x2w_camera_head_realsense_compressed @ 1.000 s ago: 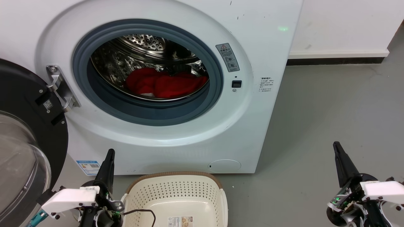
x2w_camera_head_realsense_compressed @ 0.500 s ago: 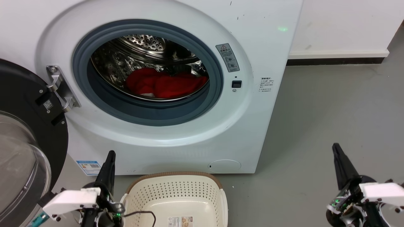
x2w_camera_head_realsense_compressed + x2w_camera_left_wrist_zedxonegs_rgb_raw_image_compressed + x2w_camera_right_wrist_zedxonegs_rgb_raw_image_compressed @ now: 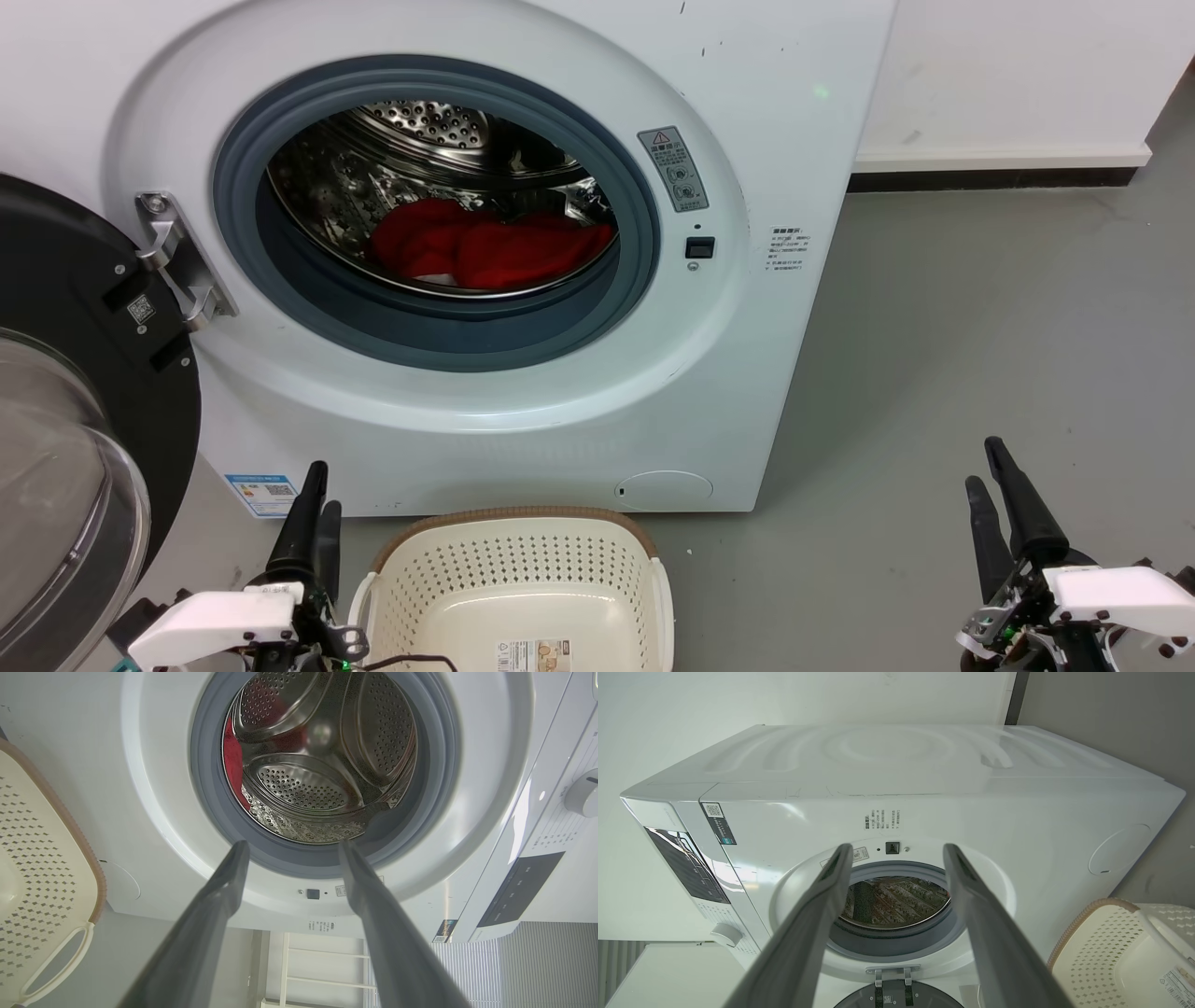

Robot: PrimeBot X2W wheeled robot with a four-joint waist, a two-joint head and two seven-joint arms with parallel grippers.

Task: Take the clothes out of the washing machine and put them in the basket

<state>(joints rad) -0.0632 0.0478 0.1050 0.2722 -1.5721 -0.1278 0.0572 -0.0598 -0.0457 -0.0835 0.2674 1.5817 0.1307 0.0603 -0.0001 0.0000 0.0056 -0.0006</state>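
Observation:
The clothes [image 3: 485,247] lie as a red heap low in the steel drum of the washing machine [image 3: 766,373], whose round opening stands uncovered. The cream basket [image 3: 513,579] sits on the floor just in front of the machine, with nothing in it but a label. My left gripper [image 3: 324,490] hangs open left of the basket, well below the drum. My right gripper [image 3: 982,464] is open over the floor at the far right. In the left wrist view the left gripper [image 3: 293,843] points at the drum, with the red clothes [image 3: 231,765] at its left edge.
The machine's black-rimmed glass door [image 3: 56,373] is swung wide open at the left, close to my left arm. Grey floor [image 3: 980,308] stretches to the right of the machine, up to a white wall with a dark skirting [image 3: 990,177].
Both grippers have sunk a little lower in the head view, and each now shows two parted fingers where one dark shape showed before. The clothes and the basket have not moved.

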